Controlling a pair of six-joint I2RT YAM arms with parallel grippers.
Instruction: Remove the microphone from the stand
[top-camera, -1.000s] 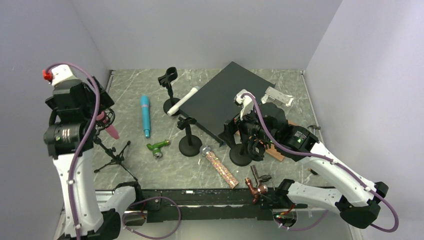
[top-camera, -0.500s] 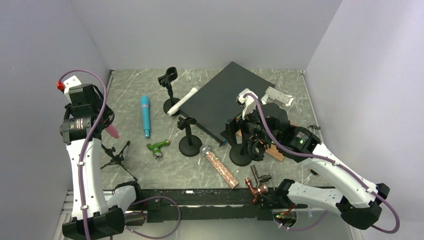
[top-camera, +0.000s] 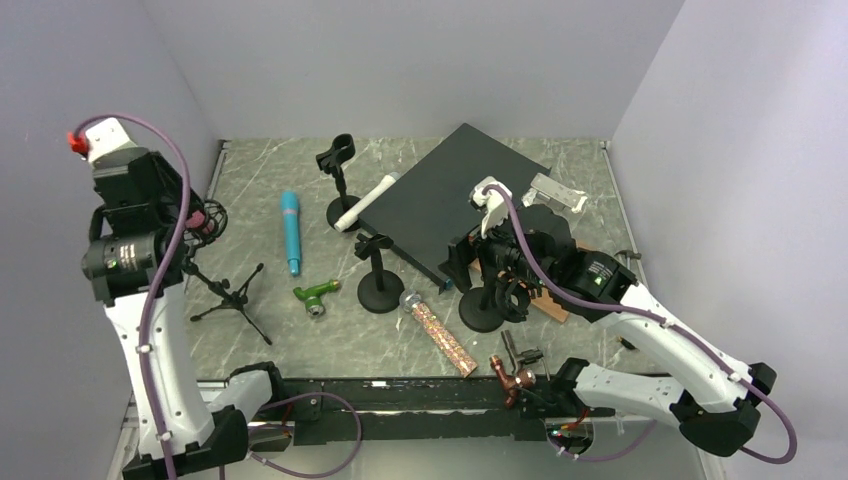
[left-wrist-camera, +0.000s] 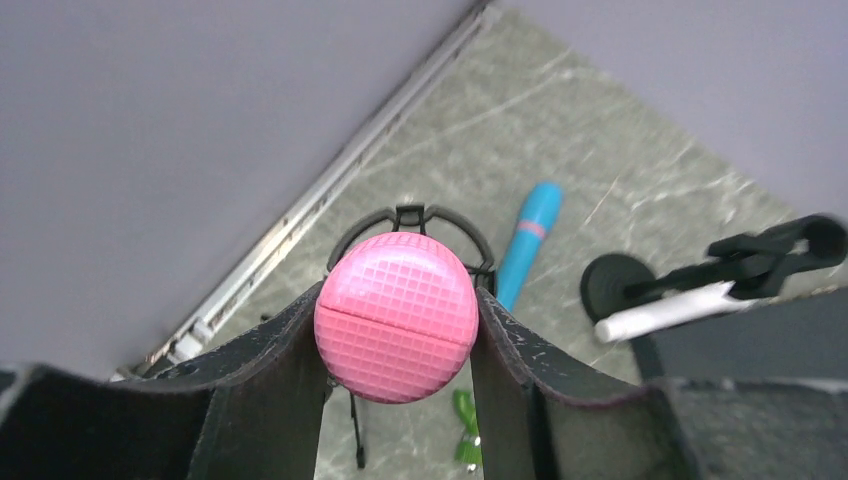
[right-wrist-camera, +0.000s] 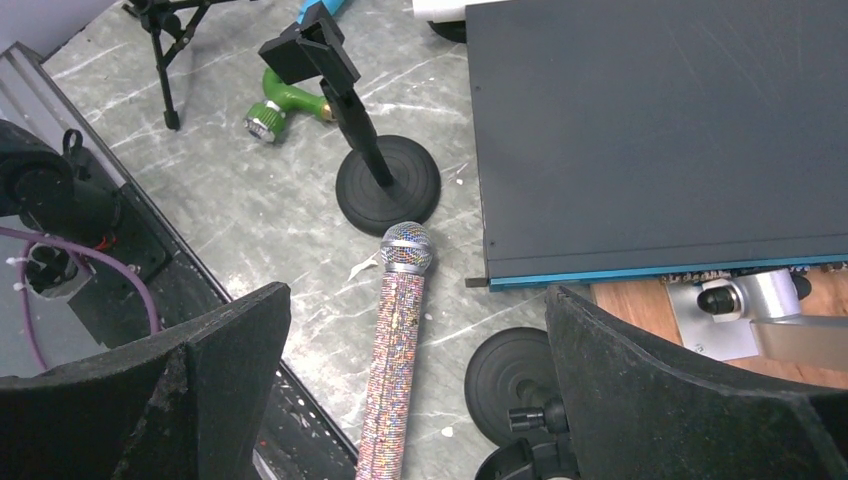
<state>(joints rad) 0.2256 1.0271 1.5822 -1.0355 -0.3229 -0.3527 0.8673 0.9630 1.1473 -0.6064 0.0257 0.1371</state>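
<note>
Left gripper (left-wrist-camera: 398, 297) is clamped tight on the head of the pink microphone (left-wrist-camera: 396, 325), up near the left wall. The ring mount (left-wrist-camera: 409, 213) of the tripod stand (top-camera: 229, 299) sits right behind it, can't tell if the microphone's clear of it. Right gripper (right-wrist-camera: 415, 300) is spread wide, holding nothing, over the glitter mic (right-wrist-camera: 392, 340) lying on the surface (right-wrist-camera: 250, 200).

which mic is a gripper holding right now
The pink microphone, shut in the left gripper; the blue microphone, white microphone and glitter microphone are in no gripper.
</note>
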